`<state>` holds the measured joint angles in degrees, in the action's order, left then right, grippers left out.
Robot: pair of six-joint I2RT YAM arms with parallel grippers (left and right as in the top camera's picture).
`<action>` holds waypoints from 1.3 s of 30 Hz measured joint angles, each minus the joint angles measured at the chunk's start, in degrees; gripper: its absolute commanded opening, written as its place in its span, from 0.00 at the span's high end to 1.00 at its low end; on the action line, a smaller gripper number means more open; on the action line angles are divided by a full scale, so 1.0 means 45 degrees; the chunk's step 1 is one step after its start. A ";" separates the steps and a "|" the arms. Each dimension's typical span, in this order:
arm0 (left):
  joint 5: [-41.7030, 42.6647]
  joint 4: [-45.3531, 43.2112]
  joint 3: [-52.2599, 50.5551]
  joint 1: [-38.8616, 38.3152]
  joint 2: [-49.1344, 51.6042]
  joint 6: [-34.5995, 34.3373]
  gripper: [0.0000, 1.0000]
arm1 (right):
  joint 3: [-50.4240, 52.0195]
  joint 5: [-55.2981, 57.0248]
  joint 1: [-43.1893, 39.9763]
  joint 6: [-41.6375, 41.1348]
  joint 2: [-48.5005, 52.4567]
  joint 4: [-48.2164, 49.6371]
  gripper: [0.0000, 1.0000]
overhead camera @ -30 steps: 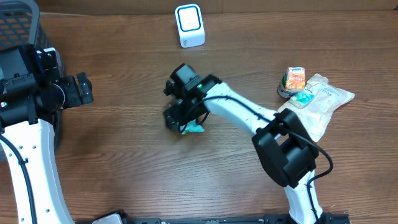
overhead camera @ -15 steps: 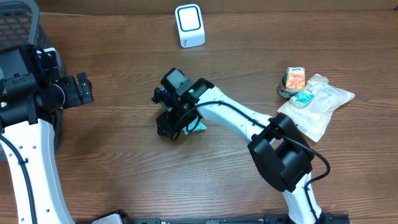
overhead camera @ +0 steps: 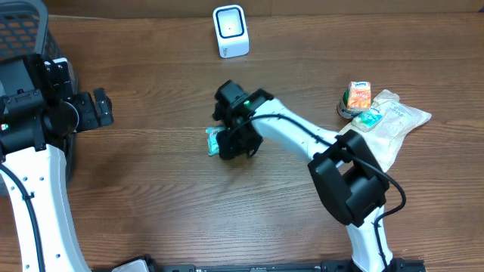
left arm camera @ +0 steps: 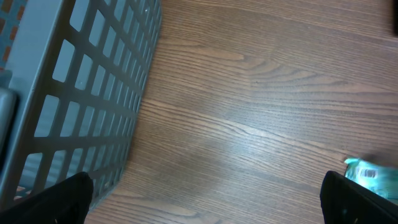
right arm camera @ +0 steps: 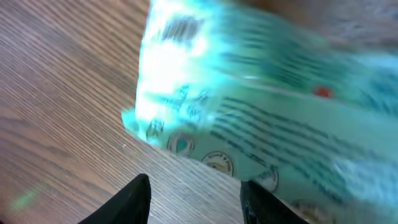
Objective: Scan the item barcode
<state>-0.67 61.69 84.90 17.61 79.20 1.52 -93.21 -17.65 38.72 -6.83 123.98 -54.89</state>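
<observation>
The item, a teal printed packet, lies on the wooden table left of centre. It fills the top of the right wrist view as a blurred packet. My right gripper sits right over its right end. In that wrist view the right gripper has its jaws partly apart with bare wood between them, and the packet's edge meets the right fingertip. The white scanner stands at the far edge. My left gripper is wide open at the left, its span holding nothing.
A grey mesh basket stands at the far left, close beside the left gripper, as the basket wall shows. At the right lie an orange carton and a pale pouch. The teal packet shows at the left wrist view's right edge.
The right gripper swung left, then back right, and its jaws narrowed. The teal packet went from under the gripper's right side to its left side. The left arm stayed still.
</observation>
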 measured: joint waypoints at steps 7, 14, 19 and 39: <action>0.0000 0.0000 0.0000 0.0000 0.0000 0.0000 0.00 | -0.0078 -0.0627 0.0073 0.0369 0.0000 -0.0578 0.49; 0.0000 0.0000 0.0000 0.0000 0.0000 0.0000 0.00 | -0.2021 -0.0831 -0.0884 0.0491 -0.0165 -0.2341 0.32; 0.0000 0.0000 0.0000 0.0000 0.0000 0.0000 0.00 | -0.2846 -0.0894 -0.2540 0.0568 -0.0811 -0.1938 0.23; -0.0005 -0.0005 0.0000 0.0000 0.0000 0.0000 0.00 | 0.0136 -0.3735 -0.3410 0.0792 0.0155 0.1200 0.17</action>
<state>-0.69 61.67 84.90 17.61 79.20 1.52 -92.60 -34.46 23.38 -3.27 124.68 -49.50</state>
